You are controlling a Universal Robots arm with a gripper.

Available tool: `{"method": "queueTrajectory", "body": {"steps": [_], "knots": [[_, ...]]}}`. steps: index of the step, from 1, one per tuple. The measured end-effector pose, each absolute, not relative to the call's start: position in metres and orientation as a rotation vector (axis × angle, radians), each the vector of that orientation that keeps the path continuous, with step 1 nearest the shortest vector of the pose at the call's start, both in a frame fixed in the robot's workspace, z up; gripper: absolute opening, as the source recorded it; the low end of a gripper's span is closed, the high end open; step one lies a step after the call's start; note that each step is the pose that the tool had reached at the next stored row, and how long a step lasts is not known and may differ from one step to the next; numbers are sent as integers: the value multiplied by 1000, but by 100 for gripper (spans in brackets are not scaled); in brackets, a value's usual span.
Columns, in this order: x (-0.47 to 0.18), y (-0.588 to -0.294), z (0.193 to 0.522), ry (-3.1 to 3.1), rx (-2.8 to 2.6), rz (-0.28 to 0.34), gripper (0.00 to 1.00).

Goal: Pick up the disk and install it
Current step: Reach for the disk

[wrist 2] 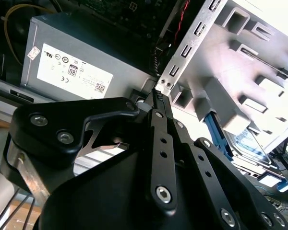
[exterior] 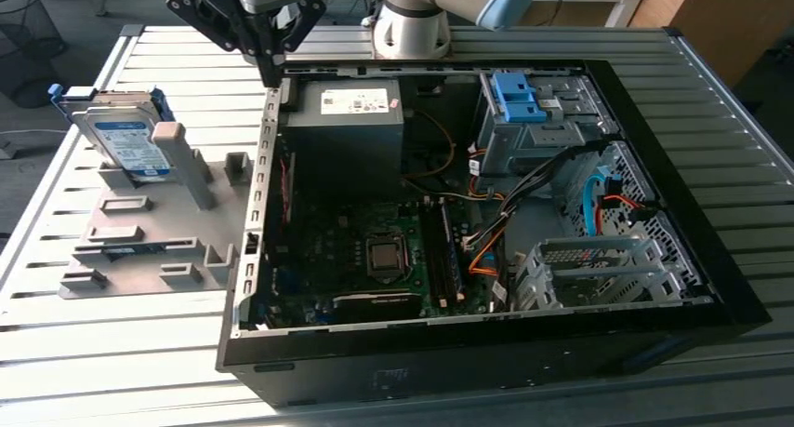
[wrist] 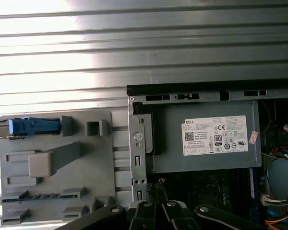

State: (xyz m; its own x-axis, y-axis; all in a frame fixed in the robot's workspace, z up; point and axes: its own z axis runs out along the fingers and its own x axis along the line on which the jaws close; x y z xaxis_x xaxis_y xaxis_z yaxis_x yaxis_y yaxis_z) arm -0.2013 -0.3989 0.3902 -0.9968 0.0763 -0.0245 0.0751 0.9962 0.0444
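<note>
The disk (exterior: 125, 137), a silver drive with a white-and-blue label and a blue frame, stands on edge in the grey fixture (exterior: 137, 232) at the exterior view's left, outside the computer case. In the first wrist view it appears edge-on, as the blue strip of the disk (wrist: 32, 126). My gripper (exterior: 270, 73) hangs above the case's far left corner, to the right of the disk and apart from it. Its fingers (wrist 2: 159, 110) are shut, meeting at a point with nothing between them. My gripper (wrist: 156, 207) tips sit over the case's side wall.
The open black case (exterior: 694, 250) takes up the table's middle and right. Inside are the grey power-supply box (exterior: 353, 106) with a white sticker, a bare blue bracket (exterior: 515, 97) in the drive cage, the motherboard (exterior: 372, 260) and loose cables (exterior: 522, 204).
</note>
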Motion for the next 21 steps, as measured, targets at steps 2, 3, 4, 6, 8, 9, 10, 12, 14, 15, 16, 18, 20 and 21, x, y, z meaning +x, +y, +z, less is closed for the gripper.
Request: {"method": "queueTrajectory", "body": {"steps": [2,3,4,6,8,9,10,12,14,15,16,18,20,21], "knots": [[-202,-399,390,3112,118,68,11],[-203,-399,390,3112,118,68,11],[-203,-399,390,3113,118,68,11],[-204,-399,390,3112,118,68,11],[-205,-399,390,3113,118,68,11],[-206,-399,390,3112,118,68,11],[-206,-399,390,3112,118,68,11],[-207,-399,389,3112,118,68,11],[-208,-399,389,3112,118,68,11],[-208,-399,389,3113,118,68,11],[-209,-399,389,3112,118,68,11],[-210,-399,389,3112,118,68,11],[-211,-399,389,3113,118,68,11],[-211,-399,389,3112,118,68,11]]}}
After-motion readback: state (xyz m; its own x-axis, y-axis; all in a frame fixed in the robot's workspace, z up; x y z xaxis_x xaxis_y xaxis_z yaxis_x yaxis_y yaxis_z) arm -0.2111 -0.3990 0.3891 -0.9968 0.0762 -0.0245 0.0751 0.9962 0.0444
